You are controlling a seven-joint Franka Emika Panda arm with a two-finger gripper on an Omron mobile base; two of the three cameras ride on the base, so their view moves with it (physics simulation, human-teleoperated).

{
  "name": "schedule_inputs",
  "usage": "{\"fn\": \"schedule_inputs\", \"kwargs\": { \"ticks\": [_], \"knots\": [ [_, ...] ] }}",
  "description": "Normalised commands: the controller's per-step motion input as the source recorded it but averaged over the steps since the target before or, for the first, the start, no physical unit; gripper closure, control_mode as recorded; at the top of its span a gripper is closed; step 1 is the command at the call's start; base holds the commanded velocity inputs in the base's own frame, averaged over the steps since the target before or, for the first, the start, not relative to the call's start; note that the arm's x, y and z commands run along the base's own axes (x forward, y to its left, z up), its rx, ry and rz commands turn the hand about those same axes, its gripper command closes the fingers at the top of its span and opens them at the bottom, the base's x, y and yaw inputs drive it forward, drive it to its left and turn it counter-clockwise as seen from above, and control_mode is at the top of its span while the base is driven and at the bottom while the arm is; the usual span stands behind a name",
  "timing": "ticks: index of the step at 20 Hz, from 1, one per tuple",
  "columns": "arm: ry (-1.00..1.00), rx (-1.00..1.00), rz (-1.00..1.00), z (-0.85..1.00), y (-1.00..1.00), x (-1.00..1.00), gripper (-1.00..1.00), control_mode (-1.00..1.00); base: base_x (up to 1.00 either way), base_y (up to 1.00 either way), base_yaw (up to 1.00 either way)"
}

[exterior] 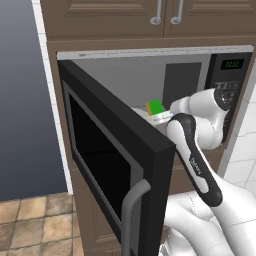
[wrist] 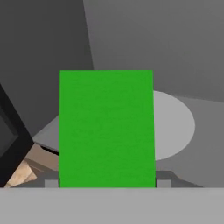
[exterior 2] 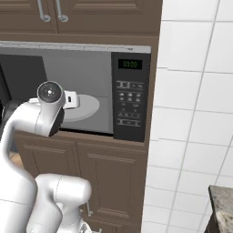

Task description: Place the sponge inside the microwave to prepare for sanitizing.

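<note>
Green sponge (wrist: 106, 129) gripped, microwave (exterior: 125, 75) door open

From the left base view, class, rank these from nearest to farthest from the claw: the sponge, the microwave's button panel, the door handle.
1. Sponge: right at the claw, inside the microwave.
2. Button panel: up to the right.
3. Door handle: far below, on the open door's edge.

The microwave (exterior 2: 129, 98) display (exterior 2: 130, 64) shows green digits, seemingly "09:09"; arm lettering illegible.

sponge (wrist: 106, 129) green face up close | turntable (wrist: 175, 124) (grey) behind
</note>
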Motion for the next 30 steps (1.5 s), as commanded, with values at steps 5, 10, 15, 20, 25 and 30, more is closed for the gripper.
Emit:
{"fn": "schedule_inputs", "kwargs": {
  "ticks": [5, 10, 15, 20, 25, 30],
  "knots": [
    [0.00, 0.00, 0.00, -0.29, 0.00, 0.06, 1.00, -1.00, 0.00, 0.00, 0.00],
    [0.00, 0.00, -0.01, -0.15, 0.00, 0.11, 1.00, -1.00, 0.00, 0.00, 0.00],
    [0.00, -0.02, -0.04, -0.03, 0.00, 0.16, 1.00, -1.00, 0.00, 0.00, 0.00],
    [0.00, -0.06, -0.05, 0.00, 0.00, 0.18, 1.00, -1.00, 0.00, 0.00, 0.00],
    [0.01, -0.04, -0.02, -0.08, 0.00, 0.19, 1.00, -1.00, 0.00, 0.00, 0.00],
    [0.00, -0.01, 0.00, -0.17, 0.00, 0.19, 1.00, -1.00, 0.00, 0.00, 0.00]
  ]
}}
